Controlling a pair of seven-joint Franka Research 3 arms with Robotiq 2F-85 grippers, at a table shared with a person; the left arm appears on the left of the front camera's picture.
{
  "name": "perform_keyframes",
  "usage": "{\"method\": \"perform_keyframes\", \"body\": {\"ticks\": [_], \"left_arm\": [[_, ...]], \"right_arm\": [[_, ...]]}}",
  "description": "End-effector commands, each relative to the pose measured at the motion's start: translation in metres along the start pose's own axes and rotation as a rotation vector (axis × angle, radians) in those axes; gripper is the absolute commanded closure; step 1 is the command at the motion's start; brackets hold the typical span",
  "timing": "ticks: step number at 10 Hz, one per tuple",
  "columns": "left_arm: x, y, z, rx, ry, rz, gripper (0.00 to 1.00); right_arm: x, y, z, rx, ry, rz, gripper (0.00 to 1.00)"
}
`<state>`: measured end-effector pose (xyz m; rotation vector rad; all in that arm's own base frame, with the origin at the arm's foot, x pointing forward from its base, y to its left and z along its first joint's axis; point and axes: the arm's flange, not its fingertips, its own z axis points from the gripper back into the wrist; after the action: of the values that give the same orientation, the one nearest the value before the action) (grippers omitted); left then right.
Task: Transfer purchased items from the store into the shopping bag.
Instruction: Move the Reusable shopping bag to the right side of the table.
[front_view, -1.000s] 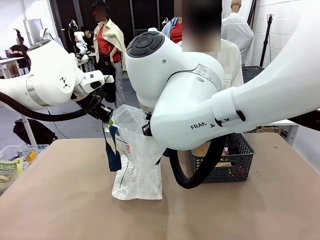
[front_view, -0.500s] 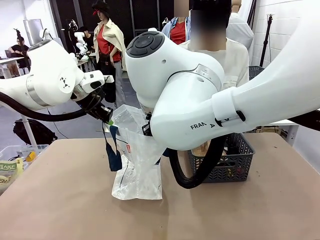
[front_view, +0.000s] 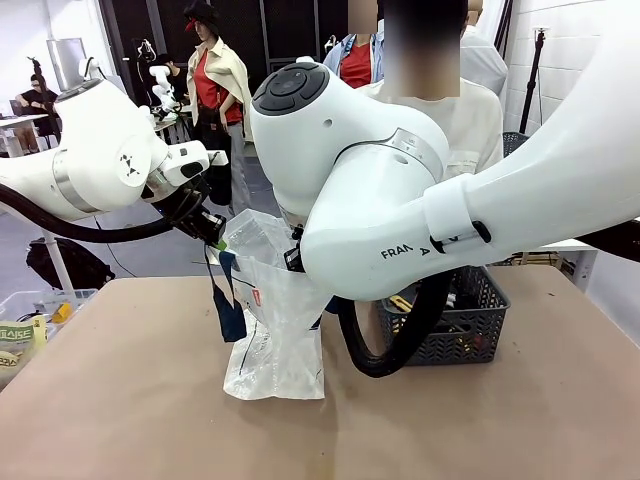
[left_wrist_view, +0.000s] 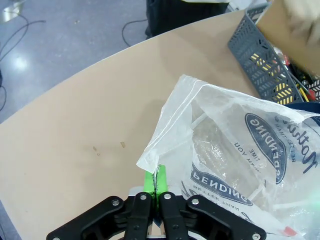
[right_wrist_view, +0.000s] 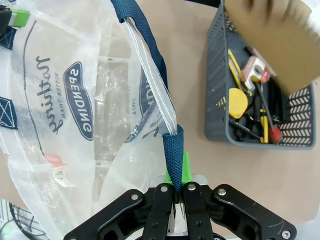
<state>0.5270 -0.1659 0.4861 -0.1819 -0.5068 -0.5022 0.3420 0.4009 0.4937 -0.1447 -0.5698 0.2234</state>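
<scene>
1. Front view: the shopping bag (front_view: 275, 335) stands upright on the table (front_view: 150, 420), left of the middle, with its mouth pulled open at the top. The left gripper (front_view: 213, 236) pinches the bag's upper left rim. The bulky right arm crosses in front of the bag's right side. Just right of the bag sits a dark grey mesh basket (front_view: 478, 322) with small goods inside, one of them yellow. A person in a cream top stands behind it. A clear bin (front_view: 22, 310) with packs in it sits at the table's left edge.

2. Left wrist view: the left gripper (left_wrist_view: 156, 178) has its green pads pressed together on the thin edge of the shopping bag (left_wrist_view: 235, 150). The bag's translucent wall shows dark oval print; whether anything lies inside I cannot tell. Beyond it stands the mesh basket (left_wrist_view: 257, 52), with a flat tan-brown pack (left_wrist_view: 287, 30), blurred, above it.

3. Right wrist view: the right gripper (right_wrist_view: 178, 176) is clamped on the navy strap handle (right_wrist_view: 172, 155) of the shopping bag (right_wrist_view: 75, 100), holding that side up. Beside the bag, the mesh basket (right_wrist_view: 217, 100) holds yellow, red-and-white and dark small tools. The flat tan-brown pack (right_wrist_view: 275, 40), blurred, hangs over the basket's upper part.
</scene>
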Motion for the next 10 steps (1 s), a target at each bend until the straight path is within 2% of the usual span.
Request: {"method": "perform_keyframes", "body": {"ticks": [1, 10], "left_arm": [[0.0001, 0.0013, 0.0022, 0.001, -0.004, 0.003, 1.00], [0.0001, 0.0013, 0.0022, 0.001, -0.004, 0.003, 1.00]], "right_arm": [[-0.0012, -0.0005, -0.0011, -0.008, -0.006, 0.003, 1.00], [-0.0012, -0.0005, -0.0011, -0.008, -0.006, 0.003, 1.00]]}}
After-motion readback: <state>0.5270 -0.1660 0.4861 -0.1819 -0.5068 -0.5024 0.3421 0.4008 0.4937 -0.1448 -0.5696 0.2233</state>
